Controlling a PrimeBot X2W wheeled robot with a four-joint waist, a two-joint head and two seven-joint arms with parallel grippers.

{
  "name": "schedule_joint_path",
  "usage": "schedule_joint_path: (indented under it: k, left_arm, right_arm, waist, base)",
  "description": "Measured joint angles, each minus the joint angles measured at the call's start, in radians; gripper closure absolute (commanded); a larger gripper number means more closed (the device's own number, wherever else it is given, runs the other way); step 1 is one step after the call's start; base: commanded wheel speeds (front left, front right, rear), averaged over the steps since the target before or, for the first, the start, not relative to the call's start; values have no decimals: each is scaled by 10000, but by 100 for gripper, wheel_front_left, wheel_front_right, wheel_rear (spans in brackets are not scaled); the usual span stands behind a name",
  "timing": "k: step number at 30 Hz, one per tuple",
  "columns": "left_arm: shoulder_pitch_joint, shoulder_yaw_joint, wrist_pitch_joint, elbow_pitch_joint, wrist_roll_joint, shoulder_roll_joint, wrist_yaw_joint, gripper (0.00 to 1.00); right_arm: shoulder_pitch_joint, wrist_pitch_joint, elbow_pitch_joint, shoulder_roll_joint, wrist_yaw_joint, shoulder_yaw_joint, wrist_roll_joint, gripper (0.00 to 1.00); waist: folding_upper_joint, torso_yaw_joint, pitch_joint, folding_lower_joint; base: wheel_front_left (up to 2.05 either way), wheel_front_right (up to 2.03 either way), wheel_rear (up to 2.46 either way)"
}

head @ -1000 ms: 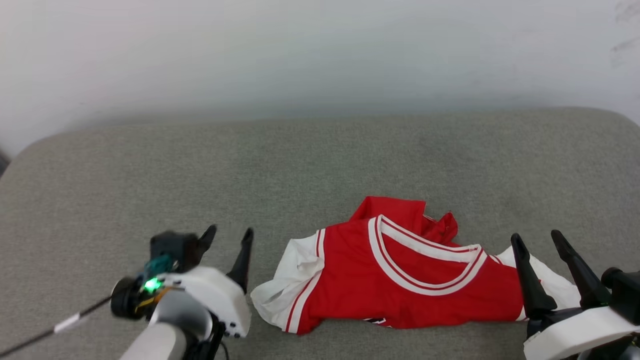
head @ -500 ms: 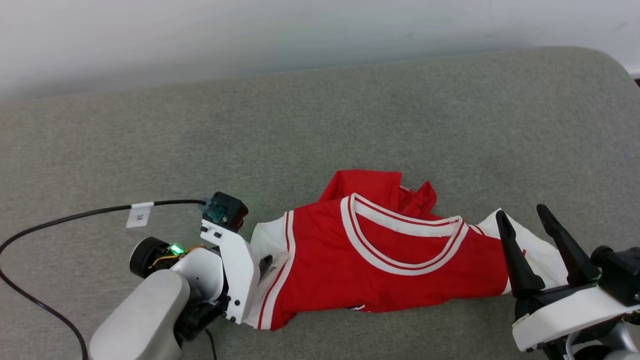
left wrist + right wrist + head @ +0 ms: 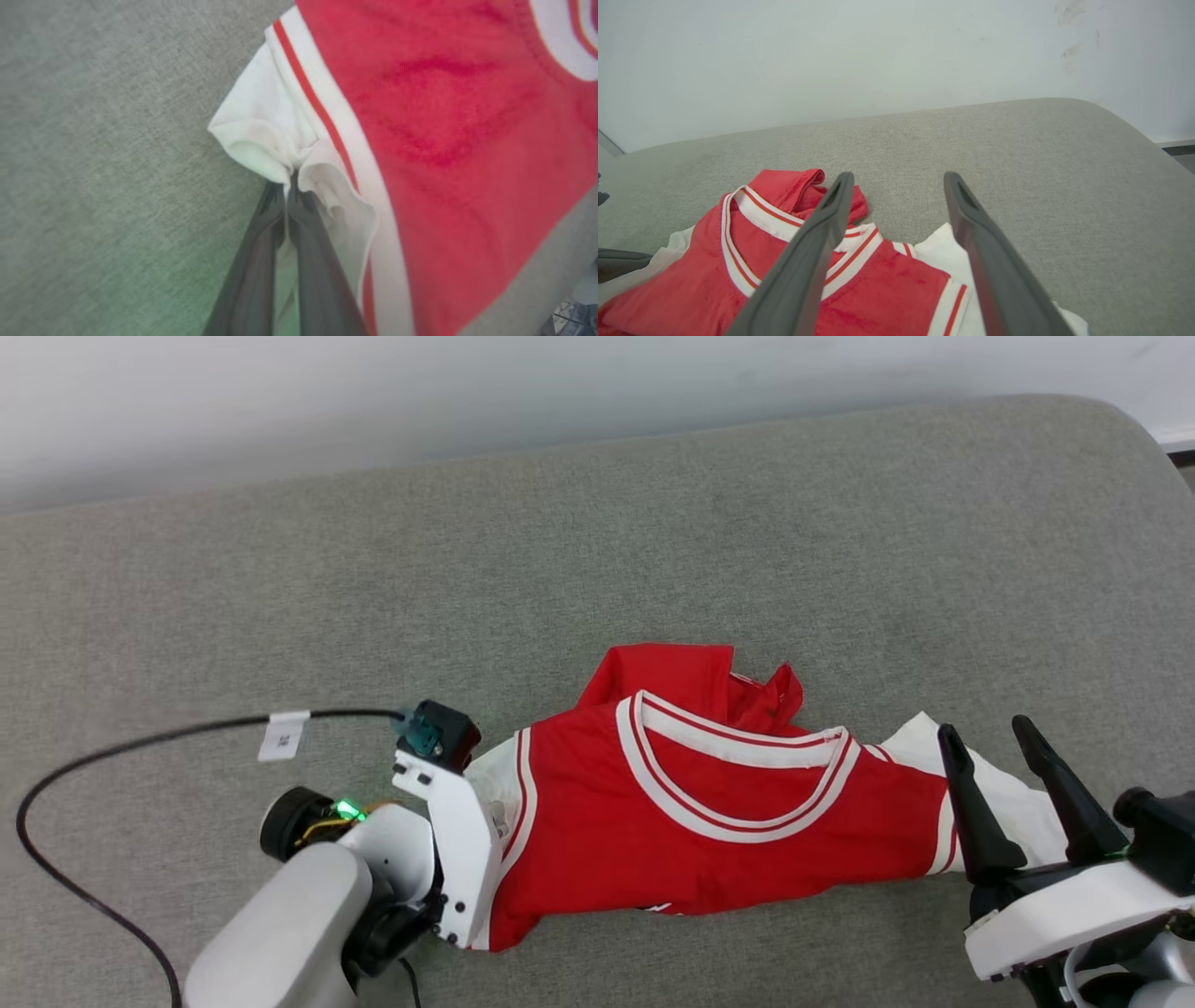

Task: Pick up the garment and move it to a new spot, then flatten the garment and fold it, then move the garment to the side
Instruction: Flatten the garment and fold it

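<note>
A: Where is the garment?
B: It lies crumpled, collar up, on the grey cushion. The left wrist view gives what the head view hides: the left gripper pinched tight on the white sleeve edge.
A: And a second ago?
B: Those fingers stood spread beside the sleeve, off it. The right gripper is spread wide at the other white sleeve, holding nothing.
A: The room?
B: A pale wall rises behind the cushion.

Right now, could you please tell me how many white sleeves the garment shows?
2 on the garment: the left-hand sleeve, pinched in the shut left gripper; the right-hand sleeve, beside the open right gripper.
</note>
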Motion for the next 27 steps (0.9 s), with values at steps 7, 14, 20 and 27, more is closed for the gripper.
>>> schedule_joint_path:
  k: [7, 14, 20, 27]
  left_arm:
    - [525, 541, -1774, -593, 431, -69, 901, 100]
    - [979, 989, -2729, -1766, 591, 117, 1440, 100]
    - [1094, 1016, -2874, -2704, 769, 180, 1662, 100]
    - [998, 940, -3007, -3033, 876, 150, 1699, 100]
  right_arm:
    - [34, 755, 579, -199, 0, -972, 734, 0]
    - [-63, 3227, 1837, -1143, 0, -2215, 1870, 0]
    - [-549, 5891, 2663, -1868, 0, -2587, 2418, 0]
    - [-757, 7940, 2995, -1818, 0, -2708, 2614, 0]
  waist:
    - [0, 410, -312, 0]
    - [0, 765, -408, 0]
    - [0, 956, -94, 0]
    - [0, 1220, 379, 0]
  base:
    - [0, 0, 0]
    - [0, 0, 0]
    - [0, 0, 0]
    - [0, 0, 0]
